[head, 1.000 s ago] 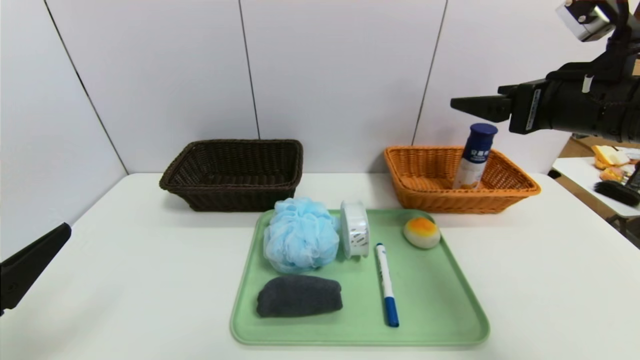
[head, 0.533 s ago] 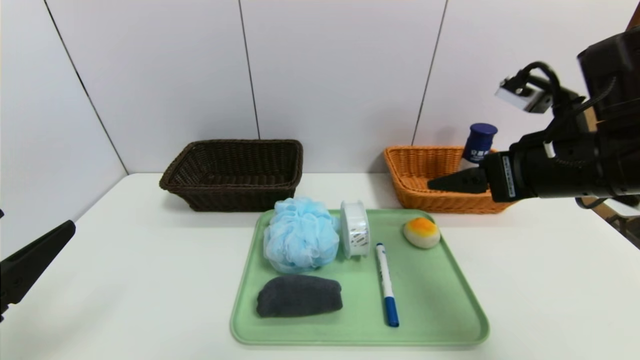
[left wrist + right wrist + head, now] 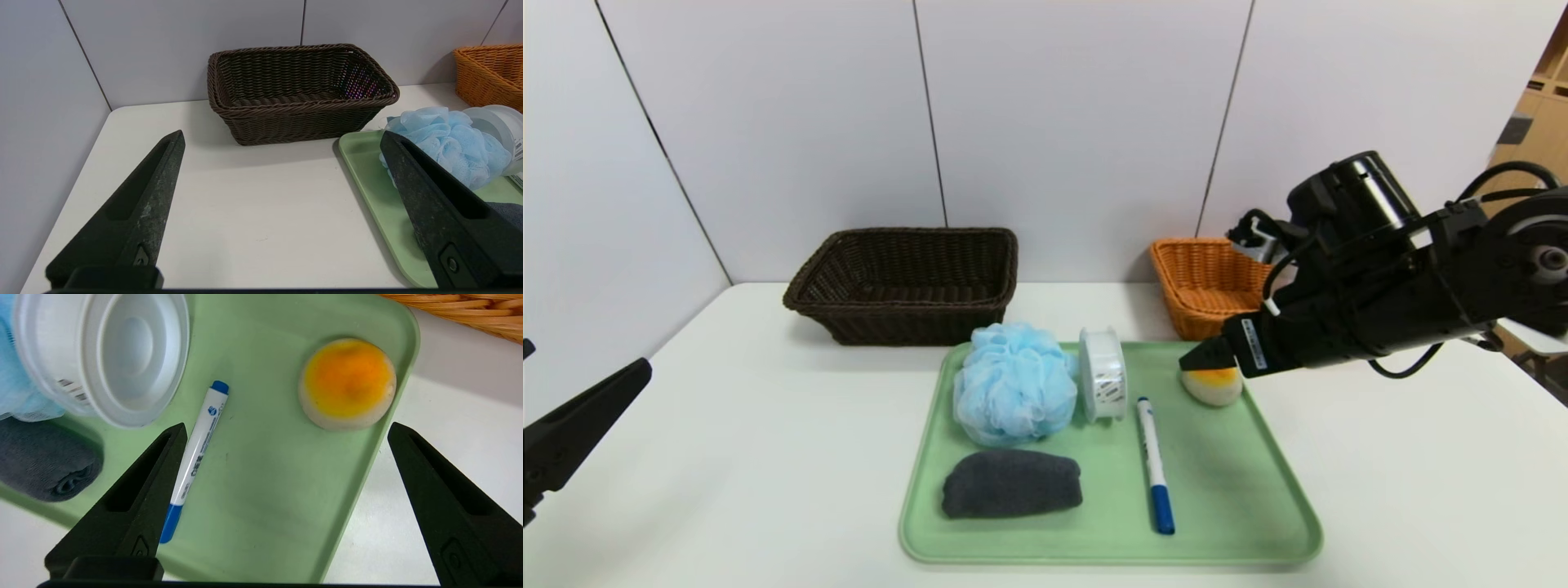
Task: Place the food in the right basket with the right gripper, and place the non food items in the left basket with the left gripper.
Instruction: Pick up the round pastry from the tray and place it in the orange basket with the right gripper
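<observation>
five things sit on the green tray [image 3: 1258,490], and only one is food: the orange-topped bun [image 3: 1213,385] at the tray's far right corner, just in front of the orange basket [image 3: 1205,282]. the right gripper [image 3: 1205,357] hangs right above it with jaws spread wide and nothing held; in the right wrist view the bun [image 3: 347,384] lies ahead of the fingertips and toward the right-hand finger, so i judge the gripper must move forward and come down to straddle it. the bun is round, so no long axis matters. the right arm is far nearer. the left gripper [image 3: 282,139] waits, jaws wide and empty, over the table's left edge, facing the brown basket [image 3: 300,92]. the head view hides part of the bun behind the fingertip; the wrist view shows it whole, beside the marker [image 3: 196,453].
</observation>
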Tool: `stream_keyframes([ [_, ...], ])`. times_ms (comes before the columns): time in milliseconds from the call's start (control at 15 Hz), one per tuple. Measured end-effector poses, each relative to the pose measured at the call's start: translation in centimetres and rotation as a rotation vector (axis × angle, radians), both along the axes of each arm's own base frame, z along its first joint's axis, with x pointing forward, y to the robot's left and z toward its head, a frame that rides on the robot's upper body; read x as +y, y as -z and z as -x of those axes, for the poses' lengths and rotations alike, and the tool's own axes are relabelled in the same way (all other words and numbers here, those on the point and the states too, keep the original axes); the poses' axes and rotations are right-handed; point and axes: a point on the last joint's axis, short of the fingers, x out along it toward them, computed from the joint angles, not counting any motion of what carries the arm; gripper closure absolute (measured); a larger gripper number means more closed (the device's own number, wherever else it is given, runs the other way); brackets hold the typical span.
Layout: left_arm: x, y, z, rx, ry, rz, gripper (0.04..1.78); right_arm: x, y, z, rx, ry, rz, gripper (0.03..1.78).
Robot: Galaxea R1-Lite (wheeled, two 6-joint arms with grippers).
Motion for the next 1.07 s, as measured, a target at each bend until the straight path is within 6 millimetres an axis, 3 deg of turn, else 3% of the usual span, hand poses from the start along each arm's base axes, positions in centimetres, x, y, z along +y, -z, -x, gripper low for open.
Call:
stream_keyframes([
  [667,0.0,0.1,-0.3,0.013,0.0,-0.001,0.13,0.8,4.3,-3.5,0.031,0.032,0.06,0.12],
  [1067,0.0,0.1,-0.4,0.017,-0.001,0.001,0.13,0.6,5.8,-5.3,0.018,0.034,0.077,0.12],
])
